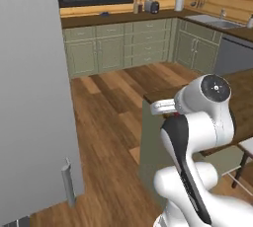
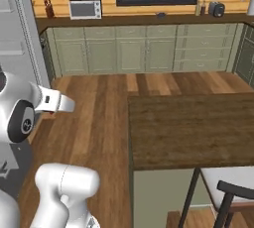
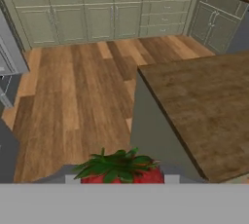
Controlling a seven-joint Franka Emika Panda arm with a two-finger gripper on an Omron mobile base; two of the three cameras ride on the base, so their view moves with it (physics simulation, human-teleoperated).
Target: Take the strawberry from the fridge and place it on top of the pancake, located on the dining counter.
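- Left base view: white arm (image 1: 197, 137) stands nearest, at the lower right, its wrist reaching left over the near corner of the dining counter (image 1: 242, 100); the light grey fridge (image 1: 32, 93) door covers the left side, with a bar handle (image 1: 68, 181) at its lower edge
- Right base view: the arm's white links rise at the lower left, and the dining counter (image 2: 191, 128) spreads to the right, with a dark chair (image 2: 225, 197) at its near edge; the fridge (image 2: 20, 38) stands open at the left edge, a white shelf visible inside
- Hand view: the strawberry (image 3: 119, 169), red with green leaves, sits at the bottom, between the fingers of the gripper (image 3: 119, 179), which is clamped on it; it is above the wooden floor (image 3: 78, 101), just beside the near corner of the dining counter (image 3: 204, 106)
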